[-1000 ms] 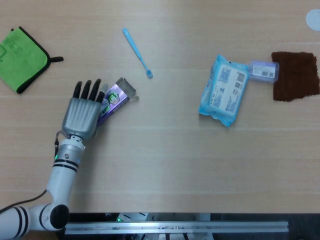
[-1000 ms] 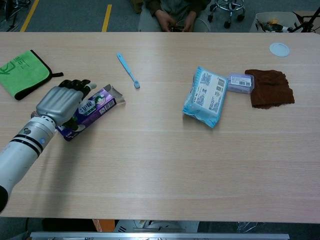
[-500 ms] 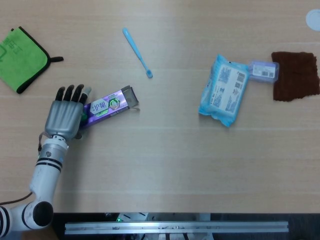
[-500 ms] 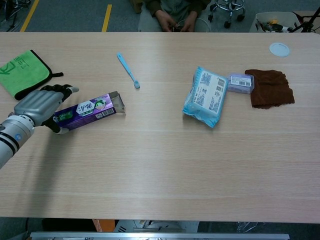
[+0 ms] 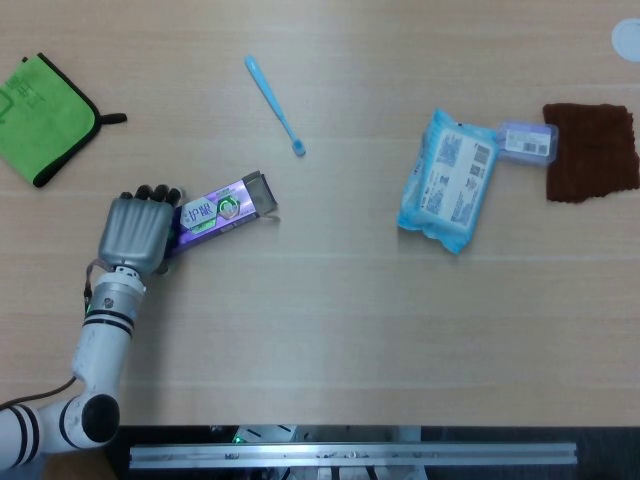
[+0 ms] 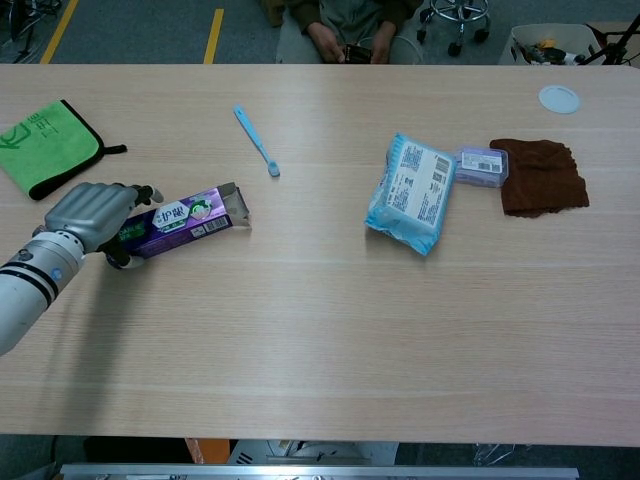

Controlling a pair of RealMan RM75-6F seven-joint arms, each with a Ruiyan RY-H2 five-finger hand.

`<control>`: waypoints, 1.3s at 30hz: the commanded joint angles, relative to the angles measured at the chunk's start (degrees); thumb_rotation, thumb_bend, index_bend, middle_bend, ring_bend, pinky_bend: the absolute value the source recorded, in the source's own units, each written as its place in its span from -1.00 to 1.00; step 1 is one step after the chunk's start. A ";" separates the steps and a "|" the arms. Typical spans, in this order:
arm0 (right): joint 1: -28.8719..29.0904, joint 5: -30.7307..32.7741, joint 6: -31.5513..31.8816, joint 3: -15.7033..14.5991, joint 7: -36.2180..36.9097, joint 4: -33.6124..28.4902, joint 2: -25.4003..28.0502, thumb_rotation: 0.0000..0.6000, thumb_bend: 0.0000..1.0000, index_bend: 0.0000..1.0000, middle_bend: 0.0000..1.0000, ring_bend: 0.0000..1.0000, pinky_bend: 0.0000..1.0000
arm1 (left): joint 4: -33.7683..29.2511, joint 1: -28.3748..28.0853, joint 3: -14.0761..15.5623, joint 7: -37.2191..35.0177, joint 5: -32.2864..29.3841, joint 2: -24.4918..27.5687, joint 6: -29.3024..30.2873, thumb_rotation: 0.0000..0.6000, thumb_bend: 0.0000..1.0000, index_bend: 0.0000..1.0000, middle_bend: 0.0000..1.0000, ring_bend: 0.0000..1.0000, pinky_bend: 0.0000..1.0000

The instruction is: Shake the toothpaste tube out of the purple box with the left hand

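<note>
Left robot hand (image 5: 137,229) is curled around the closed rear end of the purple box (image 5: 222,208); grip looks partial, fingers on the far side, thumb on the near side. The box is lying flat on the table (image 5: 340,300), open flap end pointed away from the hand, toward the blue toothbrush (image 5: 273,101). No toothpaste tube is seen outside; presumably it sits inside. Right hand not in view.

Risks, judged from this pose:
- Thin carton held at one end: it could be crushed, jamming the tube.
- A shallow grip could be lost during shaking, and the whole box thrown.
- If the open end is not tipped downward, nothing is released.
- An ejected tube could be flung toward the toothbrush or off the table.
</note>
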 commanded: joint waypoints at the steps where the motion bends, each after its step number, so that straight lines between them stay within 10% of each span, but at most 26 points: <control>1: 0.03 -0.09 0.01 -0.01 0.08 0.04 -0.01 1.00 -0.45 -0.21 -0.21 -0.25 -0.13 | 0.93 0.12 0.10 -0.83 1.02 -0.52 0.42 1.00 -0.67 -0.44 -0.35 -0.40 -0.11; 17: 0.12 -0.28 0.15 0.04 0.59 0.14 0.02 1.00 -0.45 -0.21 -0.21 -0.25 -0.13 | -5.56 -1.82 1.53 2.96 12.02 6.63 3.82 1.00 -0.67 -0.06 0.06 -0.06 0.26; 39: -0.33 -0.66 0.97 -0.14 1.59 0.53 0.09 1.00 -0.45 -0.21 -0.21 -0.25 -0.13 | -19.88 -9.38 2.81 41.79 13.35 9.63 7.96 1.00 -0.67 -0.17 0.00 -0.12 0.26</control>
